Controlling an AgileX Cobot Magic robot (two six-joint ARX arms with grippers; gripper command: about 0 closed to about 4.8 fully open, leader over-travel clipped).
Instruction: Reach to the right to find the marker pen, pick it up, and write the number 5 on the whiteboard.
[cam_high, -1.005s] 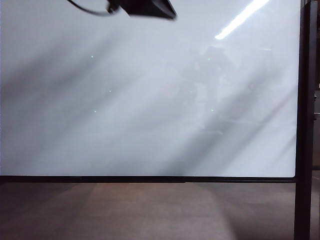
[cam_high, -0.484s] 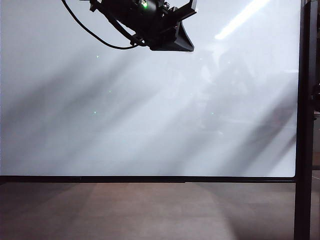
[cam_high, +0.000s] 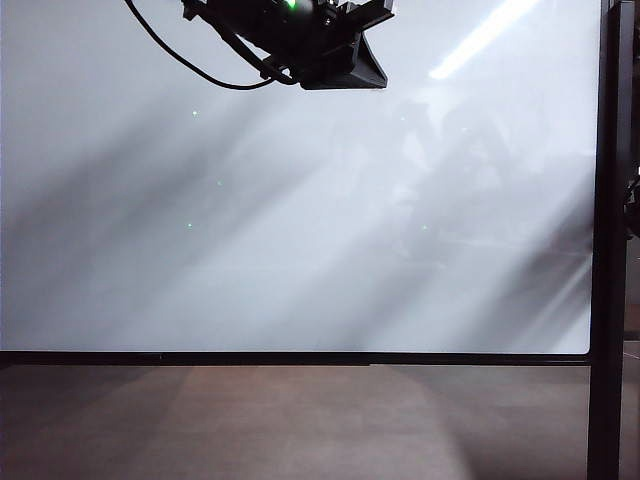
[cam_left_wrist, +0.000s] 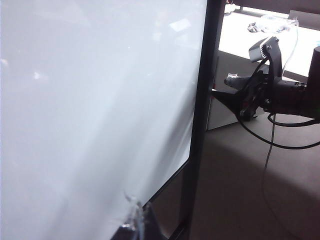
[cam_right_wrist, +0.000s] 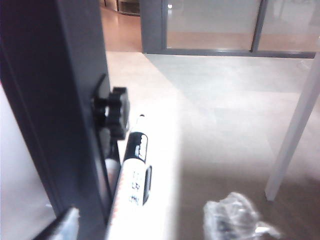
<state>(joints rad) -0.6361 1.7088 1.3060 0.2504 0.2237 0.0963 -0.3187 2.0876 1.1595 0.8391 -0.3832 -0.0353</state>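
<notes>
Whiteboard (cam_high: 300, 230) face is wide open, nothing in front. Its black side post (cam_right_wrist: 60, 100) and clamp knob (cam_right_wrist: 114, 112) crowd the marker pen (cam_right_wrist: 132, 175); open floor the other side.

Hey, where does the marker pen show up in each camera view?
Exterior view: not visible; the left gripper hangs at the top.
Left wrist view: not visible; the right gripper points at the post.
Right wrist view: marker pen beside the post, between the right gripper's open fingertips.
Shared landmark: the black post.
</notes>
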